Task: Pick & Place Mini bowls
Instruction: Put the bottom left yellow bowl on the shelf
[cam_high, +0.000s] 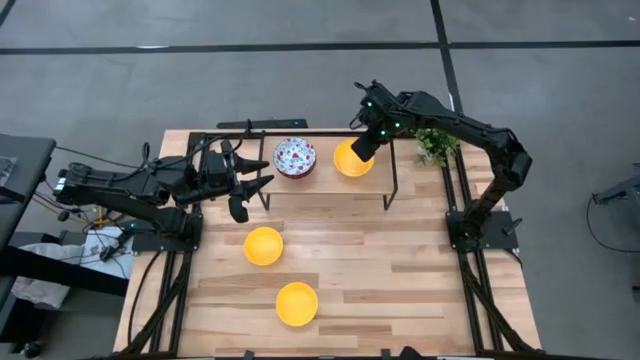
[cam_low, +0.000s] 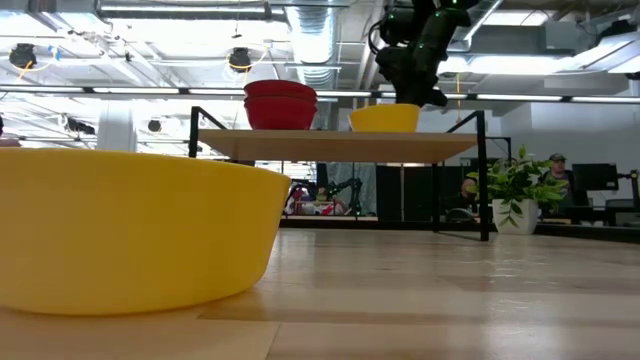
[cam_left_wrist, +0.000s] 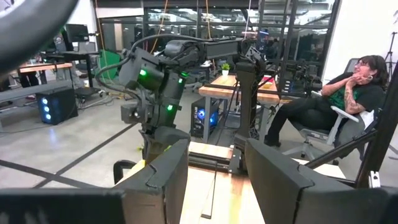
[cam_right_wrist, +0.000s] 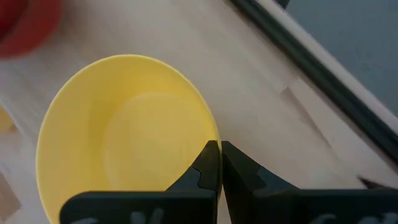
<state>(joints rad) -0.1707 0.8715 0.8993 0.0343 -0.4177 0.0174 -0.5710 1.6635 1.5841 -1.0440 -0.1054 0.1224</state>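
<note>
My right pincer (cam_right_wrist: 220, 163) pinches the rim of the yellow bowl (cam_right_wrist: 127, 134) on the shelf (cam_high: 330, 185); I judge placing nearly done. Next: release, lift clear.

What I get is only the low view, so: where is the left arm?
Observer: The left pincer hangs open and empty over the left of the table, beside the shelf.
Operator: How many yellow bowls are on the table itself?
Observer: Two: a middle bowl and a front bowl near the front edge.
Operator: And the right pincer?
Observer: The right pincer is shut, its tips at the rim of the shelf bowl, which is yellow.
</note>
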